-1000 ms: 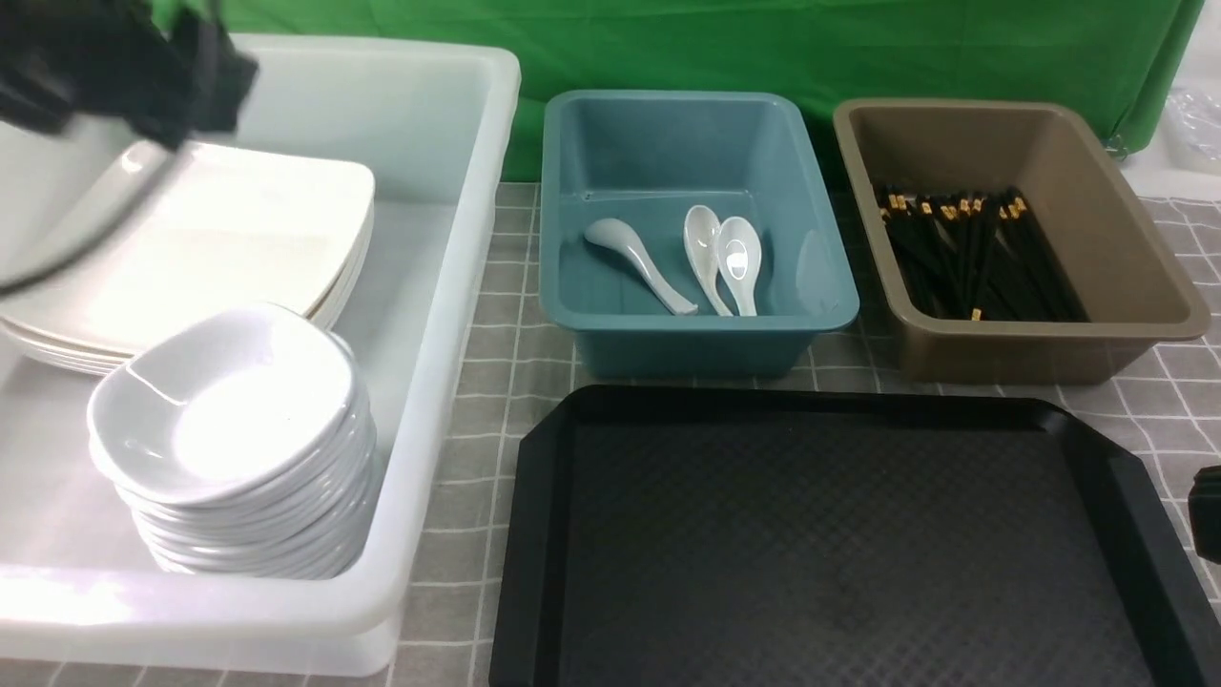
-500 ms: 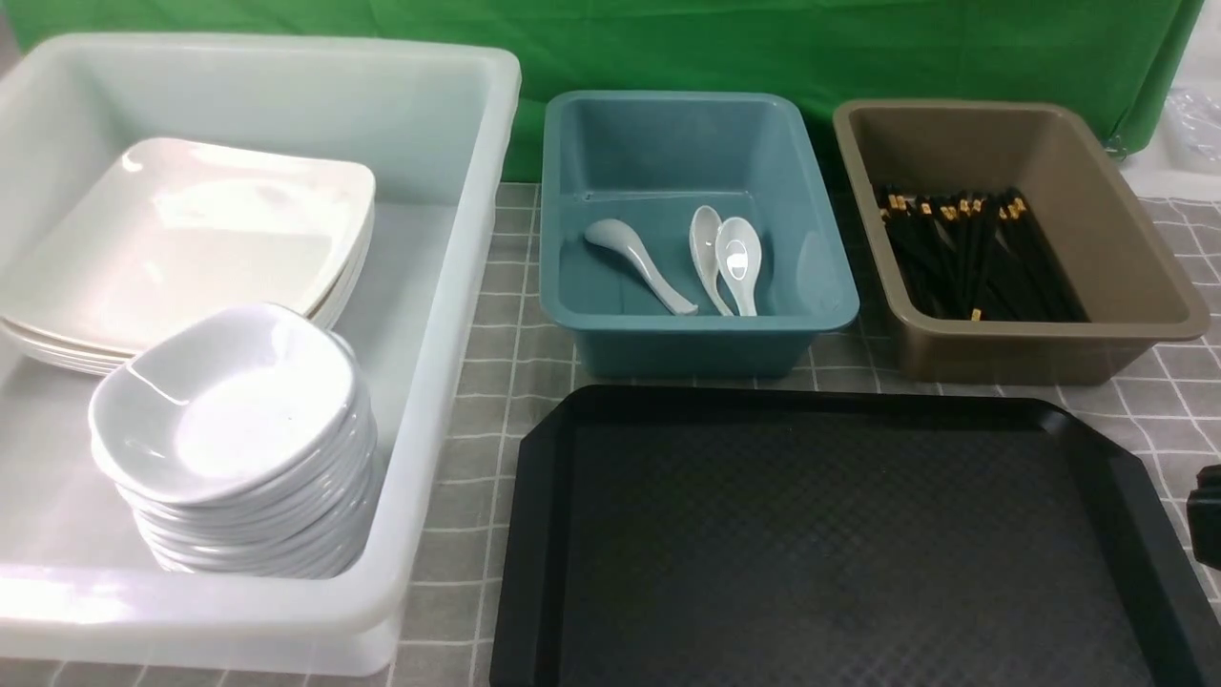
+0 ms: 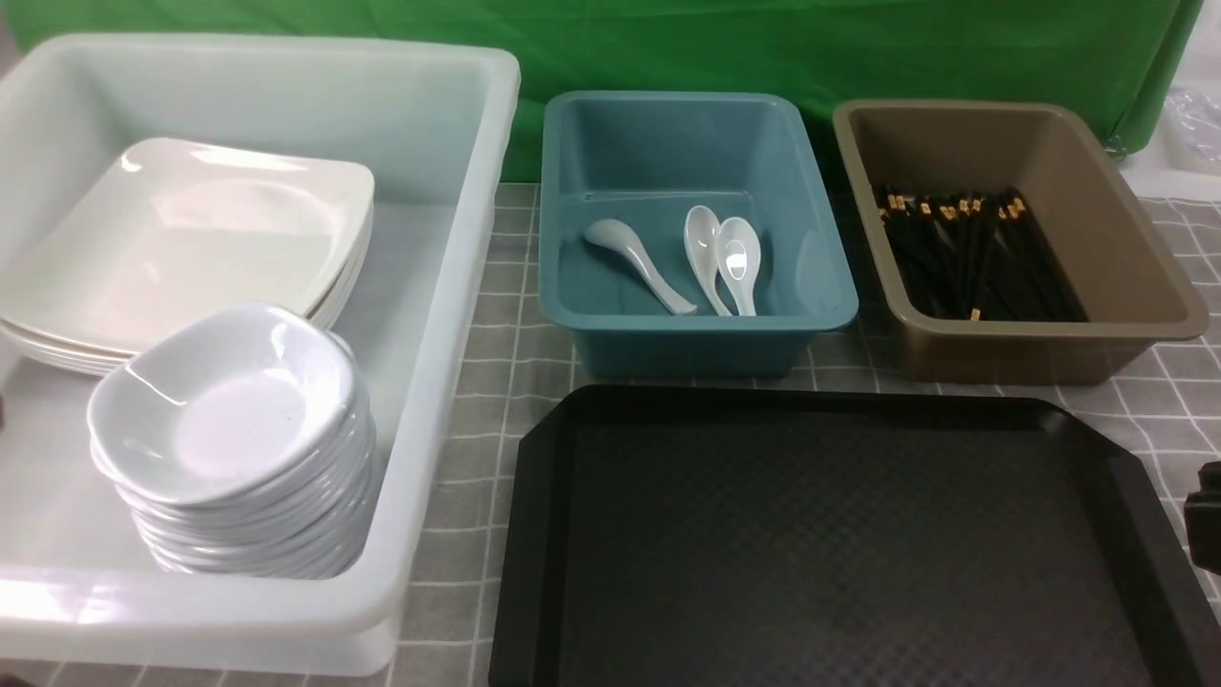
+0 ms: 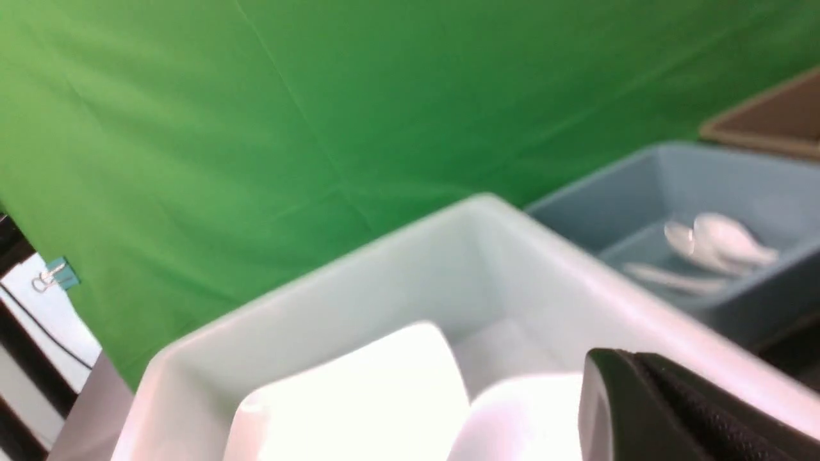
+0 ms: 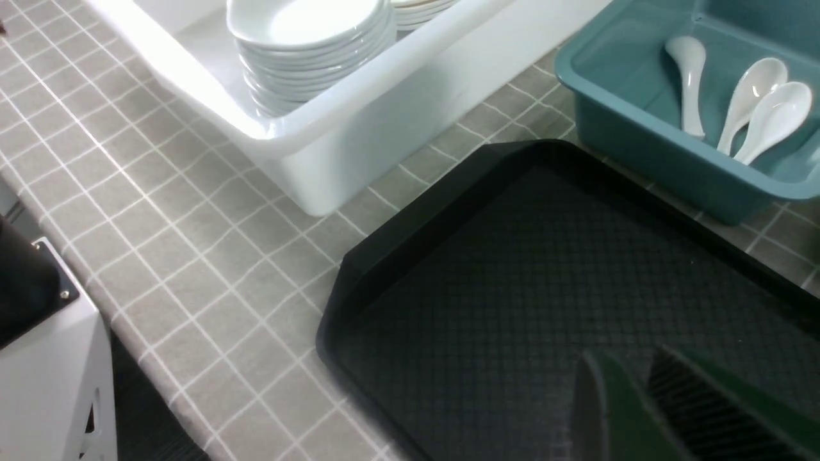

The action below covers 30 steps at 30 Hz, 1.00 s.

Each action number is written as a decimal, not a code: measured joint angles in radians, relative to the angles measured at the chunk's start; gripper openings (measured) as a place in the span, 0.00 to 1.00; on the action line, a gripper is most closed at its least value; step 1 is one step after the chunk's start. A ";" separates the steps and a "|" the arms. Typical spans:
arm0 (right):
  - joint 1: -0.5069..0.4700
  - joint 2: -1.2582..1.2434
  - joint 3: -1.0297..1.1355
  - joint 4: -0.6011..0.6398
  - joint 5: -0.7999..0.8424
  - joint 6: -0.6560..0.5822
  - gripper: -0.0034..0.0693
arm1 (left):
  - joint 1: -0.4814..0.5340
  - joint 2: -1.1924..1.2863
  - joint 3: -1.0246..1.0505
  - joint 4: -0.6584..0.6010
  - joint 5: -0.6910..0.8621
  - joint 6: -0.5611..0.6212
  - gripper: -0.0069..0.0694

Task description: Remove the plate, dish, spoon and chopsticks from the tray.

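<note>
I see the tray (image 3: 839, 544) up front, floor bare. Top plate (image 3: 181, 239) sits on its stack in the white tub (image 3: 458, 219) at left, w/ the stacked bowls (image 3: 234, 439) just nearer me. Three spoons (image 3: 715, 258) lie in the blue tub (image 3: 696, 114); chopsticks (image 3: 973, 253) in the brown tub (image 3: 1011, 124). Left gripper (image 4: 672, 416) clenched, holding nothing, hanging over the white tub. Right gripper (image 5: 647, 403) over the tray's near part: blurred fingers w/ a narrow gap, can't tell its state.
</note>
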<state>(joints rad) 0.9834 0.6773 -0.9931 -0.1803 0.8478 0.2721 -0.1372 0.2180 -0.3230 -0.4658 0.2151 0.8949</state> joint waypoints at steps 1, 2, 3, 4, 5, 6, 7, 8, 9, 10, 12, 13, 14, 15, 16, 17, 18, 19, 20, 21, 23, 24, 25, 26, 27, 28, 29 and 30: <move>-0.012 -0.001 0.000 0.002 0.000 0.000 0.24 | 0.000 0.000 0.012 0.006 -0.001 0.000 0.11; -0.033 -0.003 0.000 0.004 0.000 0.000 0.24 | 0.000 0.000 0.021 0.011 -0.001 -0.001 0.11; -0.054 -0.005 0.000 0.003 0.000 0.000 0.25 | 0.000 0.000 0.030 0.013 -0.001 -0.001 0.11; -0.085 -0.012 0.000 -0.003 -0.006 0.000 0.25 | 0.000 0.000 0.041 0.016 -0.001 -0.001 0.11; -0.122 -0.021 0.000 -0.002 -0.014 0.005 0.24 | 0.000 0.000 0.051 0.018 0.000 -0.001 0.11; -0.154 -0.031 0.001 0.004 -0.019 0.004 0.22 | 0.000 0.000 0.058 0.019 0.002 0.000 0.11; -0.206 -0.052 0.007 0.018 -0.030 -0.010 0.18 | 0.000 0.000 0.063 0.019 0.003 0.000 0.11; -0.244 -0.070 0.019 0.036 -0.044 -0.048 0.13 | 0.000 0.000 0.065 0.020 0.006 0.000 0.11; -0.308 -0.106 0.057 0.072 -0.081 -0.119 0.10 | 0.000 0.000 0.067 0.020 0.006 0.000 0.11; -0.355 -0.132 0.082 0.093 -0.100 -0.162 0.09 | 0.000 0.000 0.068 0.021 0.006 0.000 0.11; -0.432 -0.175 0.154 0.146 -0.154 -0.272 0.08 | 0.000 0.000 0.070 0.023 0.006 0.000 0.11; -0.569 -0.252 0.291 0.213 -0.248 -0.396 0.07 | 0.000 0.000 0.069 0.024 0.008 0.000 0.11; -0.622 -0.285 0.336 0.231 -0.280 -0.423 0.07 | 0.000 0.000 0.069 0.024 0.008 0.000 0.11; -0.661 -0.311 0.398 0.250 -0.320 -0.449 0.07 | 0.000 0.000 0.069 0.024 0.008 0.000 0.11; -0.722 -0.357 0.461 0.270 -0.359 -0.472 0.07 | 0.000 0.000 0.069 0.024 0.008 0.000 0.11; -0.795 -0.421 0.566 0.289 -0.420 -0.490 0.07 | 0.000 0.000 0.069 0.024 0.008 0.000 0.11; -0.820 -0.448 0.623 0.296 -0.453 -0.496 0.07 | 0.000 0.000 0.069 0.024 0.008 0.000 0.11; -0.860 -0.498 0.691 0.302 -0.489 -0.501 0.07 | 0.000 0.000 0.069 0.025 0.008 0.000 0.11; -0.880 -0.527 0.754 0.306 -0.522 -0.502 0.07 | 0.000 0.000 0.069 0.026 0.008 0.000 0.11; -0.896 -0.558 0.812 0.310 -0.551 -0.501 0.07 | 0.000 0.000 0.069 0.027 0.008 0.000 0.11; -0.912 -0.606 0.911 0.311 -0.597 -0.495 0.07 | 0.000 0.000 0.069 0.027 0.008 0.000 0.11; -0.912 -0.606 0.911 0.311 -0.597 -0.495 0.07 | 0.000 0.000 0.069 0.027 0.008 0.000 0.11; -0.913 -0.633 0.963 0.313 -0.616 -0.489 0.07 | 0.000 0.000 0.069 0.027 0.008 0.000 0.11; -0.913 -0.661 0.989 0.313 -0.624 -0.485 0.07 | 0.000 0.000 0.069 0.027 0.008 0.000 0.11; -0.915 -0.669 0.996 0.314 -0.623 -0.482 0.07 | 0.000 0.000 0.069 0.027 0.008 0.000 0.11; -0.916 -0.672 0.998 0.314 -0.618 -0.480 0.07 | 0.000 0.000 0.069 0.027 0.008 0.001 0.11; -0.918 -0.675 0.999 0.314 -0.606 -0.478 0.07 | 0.000 0.000 0.069 0.027 0.008 0.001 0.11; -0.920 -0.675 0.999 0.314 -0.599 -0.475 0.07 | 0.000 0.000 0.069 0.027 0.008 0.001 0.11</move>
<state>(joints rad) 0.0637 0.0019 0.0057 0.1335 0.2487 -0.2028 -0.1372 0.2180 -0.2536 -0.4392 0.2226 0.8963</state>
